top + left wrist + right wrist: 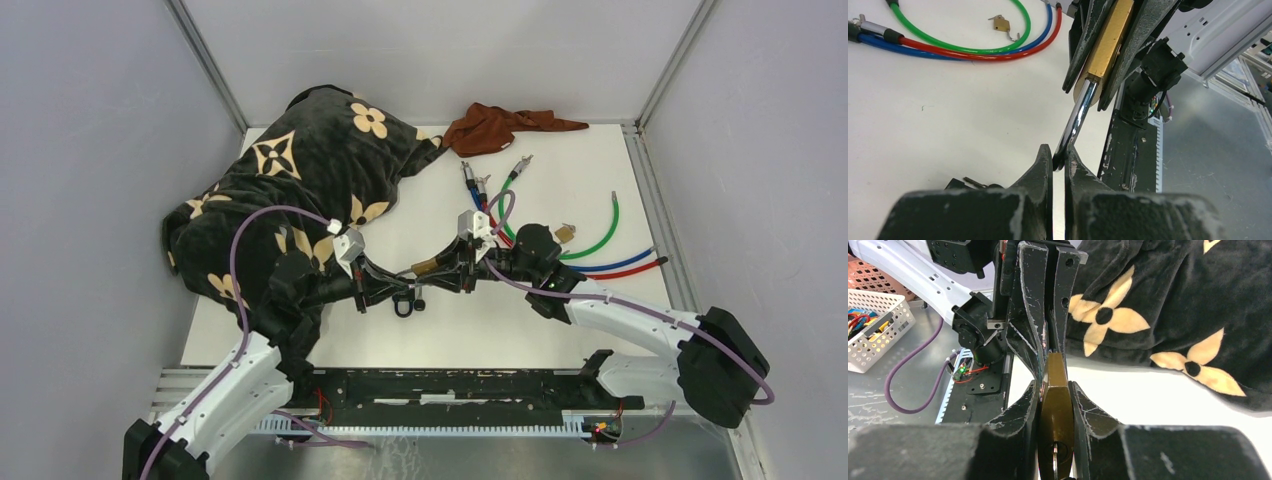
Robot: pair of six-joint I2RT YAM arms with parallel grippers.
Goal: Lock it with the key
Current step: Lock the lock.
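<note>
brass padlock (1055,410): held up off the table (480,330) between the two arms, its body lying along the line from one gripper to the other.
right gripper (1054,390): clamped on the padlock's flat sides, with the keyhole end toward its own wrist.
left gripper (1059,162): pinched tight on the far end of the chrome shackle (1078,117), which runs straight out of the brass body.
keyhole (1054,456): visible on the near end face in the right wrist view. a thin bright sliver sits in the slot, but i cannot tell whether it is a key blade.
key: not in either gripper. a dark ring-shaped item (405,303) lies on the table just below the grippers and may carry it, but it is too small to be sure.
done so far: the lock is off the table and braced at both ends.
left to do: by my reading, nearly all of the locking itself. the shackle has to be seated and a key turned. both grippers are occupied, so one would have to let go first.
unclear: whether the shackle is already pushed home.
</note>
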